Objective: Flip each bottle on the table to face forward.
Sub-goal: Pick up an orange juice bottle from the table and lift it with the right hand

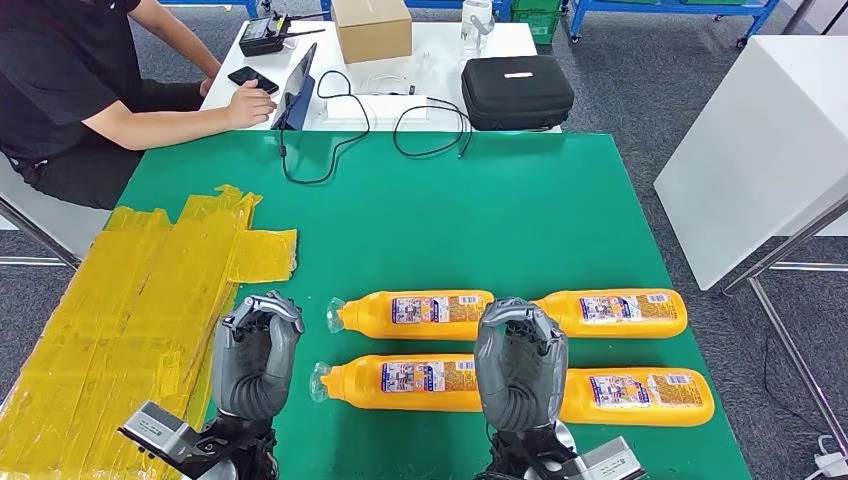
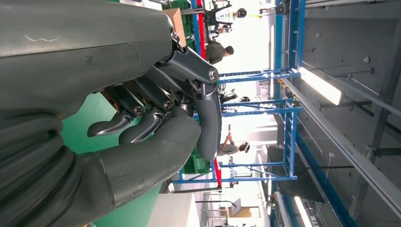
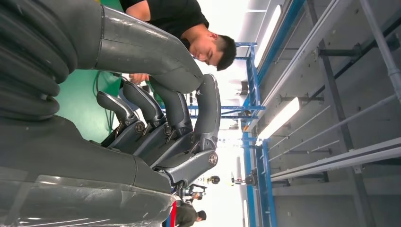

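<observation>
Head view: four orange plastic bottles (image 1: 415, 313) lie at my twelve to two o'clock. My left hand (image 1: 255, 352) and right hand (image 1: 519, 360) hover curled, empty; I judge grasping comes next.

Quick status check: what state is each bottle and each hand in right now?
Far left bottle: lying, label up.
Far right bottle: lying, label up.
Near left bottle: lying, label up.
Near right bottle: lying, label up.
Left hand: raised, fingers curled, holding nothing.
Right hand: raised, fingers curled, holding nothing.
</observation>
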Tool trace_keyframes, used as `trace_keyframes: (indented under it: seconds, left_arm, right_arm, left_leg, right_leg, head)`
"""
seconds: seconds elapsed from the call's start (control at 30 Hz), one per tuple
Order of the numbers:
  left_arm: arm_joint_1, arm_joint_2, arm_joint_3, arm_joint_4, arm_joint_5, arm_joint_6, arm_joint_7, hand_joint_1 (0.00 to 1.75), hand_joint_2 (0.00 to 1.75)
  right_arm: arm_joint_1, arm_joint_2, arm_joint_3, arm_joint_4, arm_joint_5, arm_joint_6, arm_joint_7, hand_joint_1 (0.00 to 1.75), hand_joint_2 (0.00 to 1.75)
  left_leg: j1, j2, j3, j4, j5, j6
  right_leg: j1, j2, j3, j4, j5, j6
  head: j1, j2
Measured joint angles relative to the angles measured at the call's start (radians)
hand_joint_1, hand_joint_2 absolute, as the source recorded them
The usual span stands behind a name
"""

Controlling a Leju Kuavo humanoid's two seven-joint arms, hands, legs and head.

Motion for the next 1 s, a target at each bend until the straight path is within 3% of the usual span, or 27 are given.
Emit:
trace_keyframes:
  seconds: [0.1,0.13,0.17,0.23,0.27,0.3,0.33,0.47,0.9,1.0]
  left_arm:
    - [0.0,0.0,0.0,0.0,0.0,0.0,0.0,1.75,1.75]
    - [0.0,0.0,0.0,0.0,0.0,0.0,0.0,1.61,1.75]
    - [0.0,0.0,0.0,0.0,0.0,0.0,0.0,1.17,1.75]
    - [0.0,0.0,0.0,0.0,0.0,0.003,0.0,0.3,0.87]
    - [0.0,0.0,0.0,0.0,-0.001,0.006,0.0,0.0,0.44]
    - [0.0,0.0,0.0,0.0,-0.002,0.01,0.001,0.0,0.0]
    - [0.0,0.0,0.0,0.0,-0.003,0.015,0.003,0.0,0.0]
    - [0.0,0.0,0.0,0.0,-0.013,0.03,0.015,0.0,0.0]
    - [0.017,0.0,0.017,0.0,-0.051,0.065,0.034,0.0,0.0]
    - [0.021,0.0,0.022,0.0,-0.047,0.065,0.037,0.0,0.0]
  right_arm:
    - [0.0,0.0,0.0,0.0,0.0,0.0,0.0,1.75,1.75]
    - [0.0,0.0,0.0,0.0,0.0,0.0,0.0,1.68,1.75]
    - [0.0,0.0,0.0,0.0,0.0,0.0,0.0,1.24,1.75]
    - [0.0,0.0,0.0,0.0,0.002,-0.002,0.0,0.37,1.75]
    - [0.0,0.0,0.0,0.0,0.004,-0.005,0.0,0.0,1.75]
    - [0.0,0.0,0.0,0.0,0.009,-0.01,0.0,0.0,1.75]
    - [0.0,0.0,0.0,0.0,0.014,-0.017,0.001,0.0,1.75]
    - [0.0,0.0,0.0,0.0,0.035,-0.039,0.011,0.0,0.0]
    - [0.009,-0.002,0.004,0.022,0.086,-0.076,0.048,0.0,0.0]
    - [0.01,-0.004,0.006,0.027,0.096,-0.083,0.062,0.0,1.31]
  left_leg:
    - [0.0,0.0,0.0,0.0,0.0,0.0]
    - [0.0,0.0,0.0,0.0,0.0,0.0]
    - [0.0,0.0,0.0,0.0,0.0,0.0]
    - [0.0,0.0,0.0,0.0,0.0,0.0]
    - [0.0,0.0,0.0,0.0,0.0,0.0]
    - [0.0,0.0,0.0,0.0,0.0,0.0]
    - [0.0,0.0,0.0,0.0,0.0,0.0]
    - [0.0,0.0,0.0,0.0,0.0,0.0]
    - [0.0,0.0,-0.001,0.0,0.0,0.0]
    - [0.0,0.0,-0.001,0.0,0.0,0.0]
  right_leg:
    - [0.0,0.0,0.0,0.0,0.0,0.0]
    - [0.0,0.0,0.0,0.0,0.0,0.0]
    - [0.0,0.0,0.0,0.0,0.0,0.0]
    - [0.0,0.0,0.0,0.0,0.0,0.0]
    - [0.0,0.0,0.0,0.0,0.0,0.0]
    - [0.0,0.0,0.0,0.0,0.0,0.0]
    - [0.0,0.0,0.0,0.0,0.0,0.0]
    - [0.0,0.0,0.0,0.0,0.0,0.0]
    - [0.0,0.0,0.0,0.0,0.0,0.0]
    - [0.0,0.0,0.0,0.0,0.0,0.0]
  head:
    - [0.0,0.0]
    - [0.0,0.0]
    - [0.0,0.0]
    - [0.0,0.0]
    - [0.0,0.0]
    - [0.0,0.0]
    - [0.0,0.0]
    - [0.0,0.0]
    - [0.0,0.0]
    - [0.0,0.0]
